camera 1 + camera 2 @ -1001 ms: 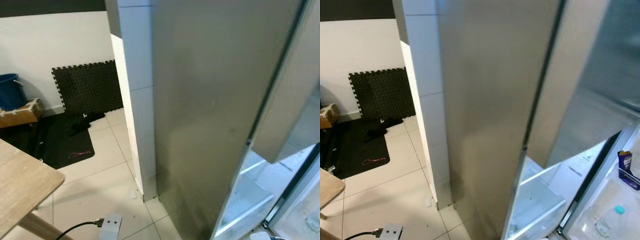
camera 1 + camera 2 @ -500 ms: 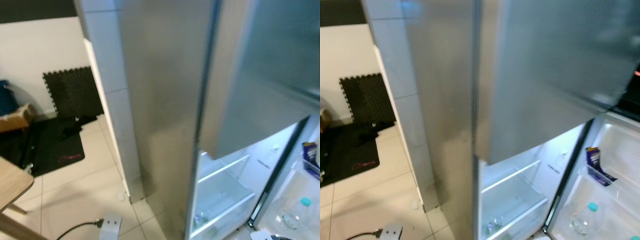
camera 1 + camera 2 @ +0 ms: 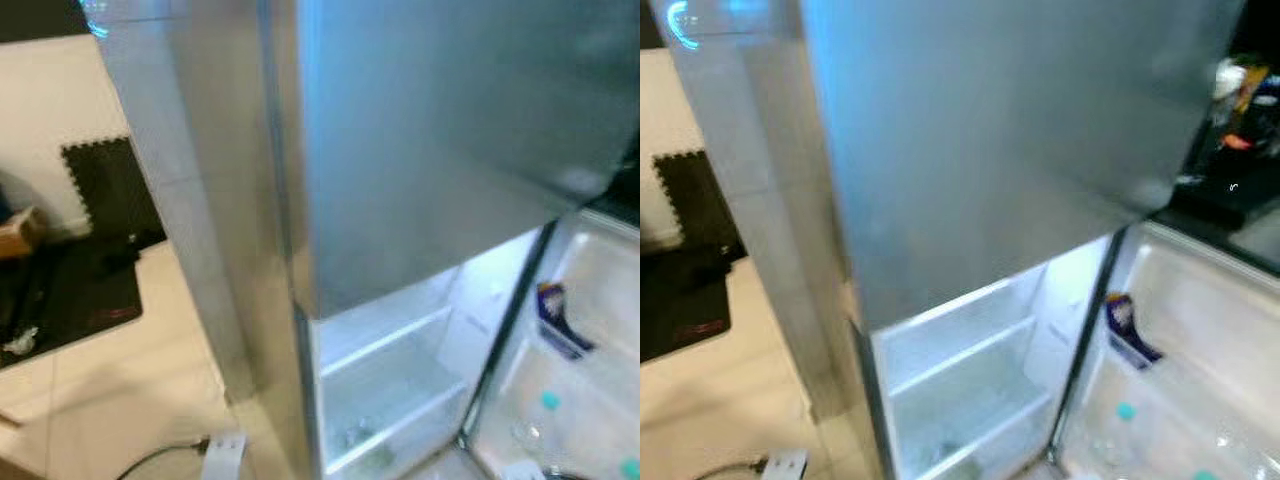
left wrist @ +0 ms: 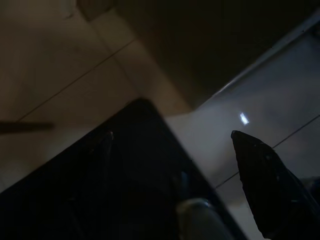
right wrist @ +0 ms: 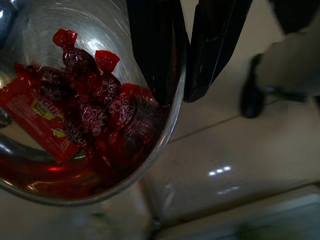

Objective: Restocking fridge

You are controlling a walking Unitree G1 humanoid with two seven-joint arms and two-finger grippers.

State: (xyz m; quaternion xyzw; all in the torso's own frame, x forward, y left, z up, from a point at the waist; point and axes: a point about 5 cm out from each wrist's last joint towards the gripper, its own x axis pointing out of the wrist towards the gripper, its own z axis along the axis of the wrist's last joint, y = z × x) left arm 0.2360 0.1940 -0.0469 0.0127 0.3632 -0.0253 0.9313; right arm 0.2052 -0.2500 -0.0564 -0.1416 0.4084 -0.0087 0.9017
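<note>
Fridge (image 3: 970, 150) door open, shelves near bare; your right gripper (image 5: 186, 75) pinches the candy bowl (image 5: 165, 135) rim, unstocked; left gripper (image 4: 170, 165) fingers spread, idle.

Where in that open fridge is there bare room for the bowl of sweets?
The right tool grips the metal bowl by its rim. Both white shelves of the lower compartment look bare, apart from something small at the bottom front. The open door's bins are more crowded: a purple carton and teal-capped bottles.
</note>
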